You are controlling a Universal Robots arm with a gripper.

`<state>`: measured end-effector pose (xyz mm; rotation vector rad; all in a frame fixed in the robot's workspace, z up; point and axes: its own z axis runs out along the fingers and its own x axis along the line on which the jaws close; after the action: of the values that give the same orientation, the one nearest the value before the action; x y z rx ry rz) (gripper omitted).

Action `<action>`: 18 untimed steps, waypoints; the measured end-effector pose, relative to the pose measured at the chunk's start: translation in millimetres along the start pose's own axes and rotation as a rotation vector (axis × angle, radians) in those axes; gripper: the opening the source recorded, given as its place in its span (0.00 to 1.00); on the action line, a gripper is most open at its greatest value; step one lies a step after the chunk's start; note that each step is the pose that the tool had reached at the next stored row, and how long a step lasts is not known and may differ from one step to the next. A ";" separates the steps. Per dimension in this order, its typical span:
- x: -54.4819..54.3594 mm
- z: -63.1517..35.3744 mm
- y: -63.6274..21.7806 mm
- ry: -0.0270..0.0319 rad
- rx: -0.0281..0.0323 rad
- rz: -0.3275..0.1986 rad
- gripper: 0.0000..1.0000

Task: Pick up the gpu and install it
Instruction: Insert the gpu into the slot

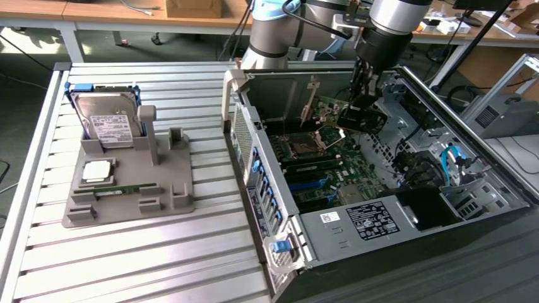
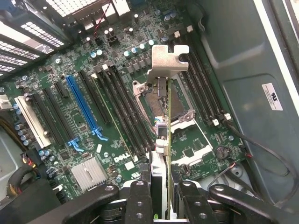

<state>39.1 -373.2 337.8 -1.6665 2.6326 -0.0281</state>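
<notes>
Inside an open desktop computer case [image 1: 271, 189] lying on its side on a slatted metal tabletop [image 1: 168, 252], the robot arm's pincer [image 2: 162, 189] is clenched on the gpu [image 2: 164, 112], with one finger [image 2: 139, 200] pressed to each flat face of the card. The wrist view looks along the card edge-on. Its metal end bracket [image 2: 169, 59] is at the end away from the pincer, and it hangs above the green motherboard [image 2: 117, 161], apart from it, over the area between the memory slots and the processor socket, with the blue expansion slot [image 2: 84, 105] off to one side. The card looks light and stiff, a thin board that should not sag in a grip by one end. It also looks fragile, with small soldered parts and a fan that would not take squeezing. Flat board areas near an edge look like the safest hold, and the smooth faces could let it twist if it is pushed off-axis. At the exterior view's left, a grey holder [image 1: 173, 196] carries a hard drive [image 1: 105, 123].
</notes>
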 end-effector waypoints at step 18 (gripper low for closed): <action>0.0 0.0 0.0 -0.0012 -0.0004 -0.060 0.27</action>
<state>39.0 -373.2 337.8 -1.7448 2.5812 -0.0277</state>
